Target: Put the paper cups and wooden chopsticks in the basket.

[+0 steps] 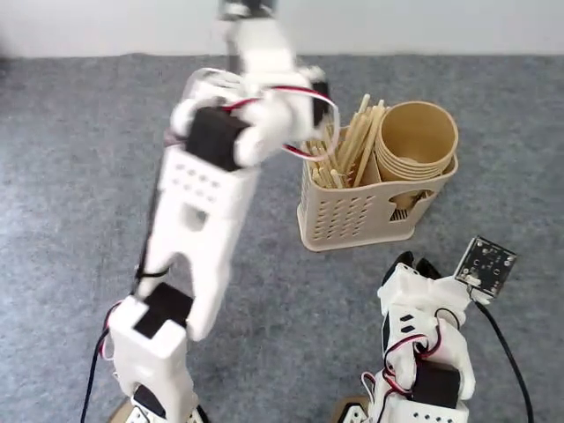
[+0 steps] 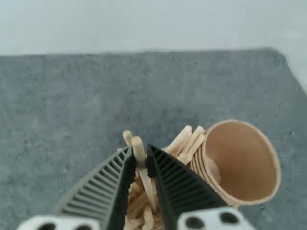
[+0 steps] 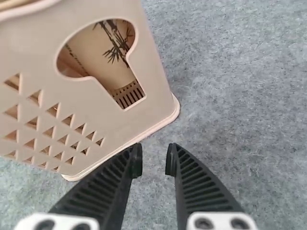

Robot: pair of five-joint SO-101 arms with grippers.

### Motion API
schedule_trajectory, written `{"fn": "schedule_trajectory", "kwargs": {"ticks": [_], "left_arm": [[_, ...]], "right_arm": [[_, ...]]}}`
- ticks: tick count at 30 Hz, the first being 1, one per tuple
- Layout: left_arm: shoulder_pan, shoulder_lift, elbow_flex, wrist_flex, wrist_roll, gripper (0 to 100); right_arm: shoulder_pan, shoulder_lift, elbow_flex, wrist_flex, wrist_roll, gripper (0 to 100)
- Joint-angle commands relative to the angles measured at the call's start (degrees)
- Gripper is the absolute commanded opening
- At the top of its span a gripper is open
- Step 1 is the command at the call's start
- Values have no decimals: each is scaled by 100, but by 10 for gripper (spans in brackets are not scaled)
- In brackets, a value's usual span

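Looking like a robotics lab or hobby test bench. Pointing that way: a grey carpet-like mat [image 1: 70,159] covering the whole surface up to a plain pale wall [image 1: 423,26], a white plastic left arm [image 1: 198,220] and right arm [image 1: 423,317] standing side by side on it, red and black wires [image 1: 304,91] running bare along their joints, a naked camera board [image 1: 486,264] sticking out by one wrist, and a stocked basket [image 1: 352,216] sitting as a prop.

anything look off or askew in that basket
Nothing spilled or damaged. The paper cups lean in the basket rather than standing upright, and the chopsticks fan out unevenly beside them.
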Motion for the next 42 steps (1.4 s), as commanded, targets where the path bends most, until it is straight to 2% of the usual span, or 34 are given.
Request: {"fn": "schedule_trajectory", "kwargs": {"ticks": [1, 5, 7, 12, 17, 22, 27, 32, 37, 42], "left_arm": [[290, 35, 330, 18, -62, 155], [387, 62, 136, 387, 475, 312], [387, 62, -295, 668, 519, 346], [246, 62, -1824, 1433, 519, 344], [-396, 62, -2905, 1451, 510, 315], [-1187, 62, -3371, 1451, 510, 265], [-2022, 62, -3407, 1459, 510, 149], [-2435, -176, -3380, 1468, 510, 9], [-2444, -1011, -2747, 1468, 510, 13], [-2426, -2426, -1156, 1459, 448, 13]], "right_arm": [[-40, -75, -18, -31, -18, 100], [-40, -75, -18, -31, -18, 100], [-40, -75, -18, -31, -18, 100], [-40, -75, -18, -31, -18, 100], [-40, -75, -18, -31, -18, 100], [-40, -75, -18, -22, -18, 100], [-40, -75, -18, -22, -18, 100], [-40, -75, -18, -22, -18, 100], [-40, -75, 44, -31, -18, 100], [-295, -75, 325, -242, -9, 100]]}}
